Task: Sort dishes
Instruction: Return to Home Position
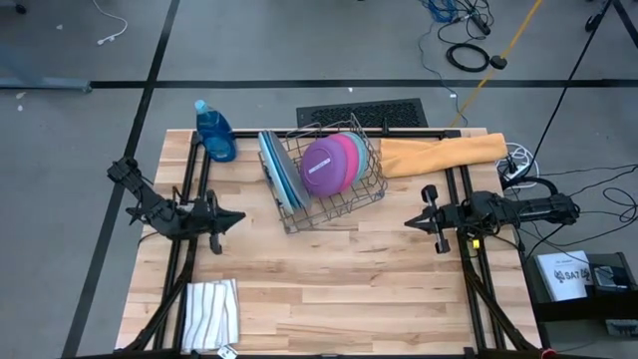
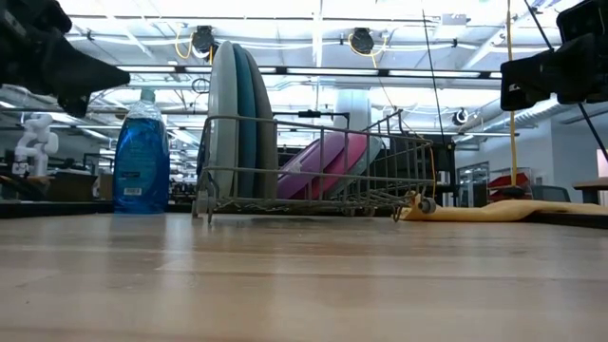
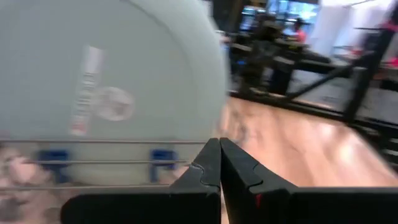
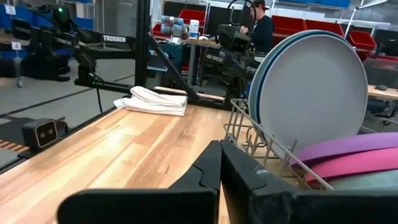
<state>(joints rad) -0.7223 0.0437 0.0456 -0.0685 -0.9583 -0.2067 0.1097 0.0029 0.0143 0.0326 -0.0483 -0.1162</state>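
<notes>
Six plates racked; risk now is a knock to the rack.
Wire dish rack (image 1: 334, 204): large grey plastic plate (image 2: 220, 123), light blue plate (image 2: 242, 123) and dark blue plate (image 2: 265, 133) upright at the left-arm end. Small purple plate (image 1: 324, 168), magenta plate (image 1: 351, 152) and pale teal plate (image 4: 364, 182) lean loosely and would slide if bumped. Left gripper (image 1: 235, 216) and right gripper (image 1: 413, 221) are pressed together, empty, either side of the rack.

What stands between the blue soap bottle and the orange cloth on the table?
The wire dish rack, with the plates standing in it, is between the blue soap bottle and the orange cloth. The high view shows this most clearly.
</notes>
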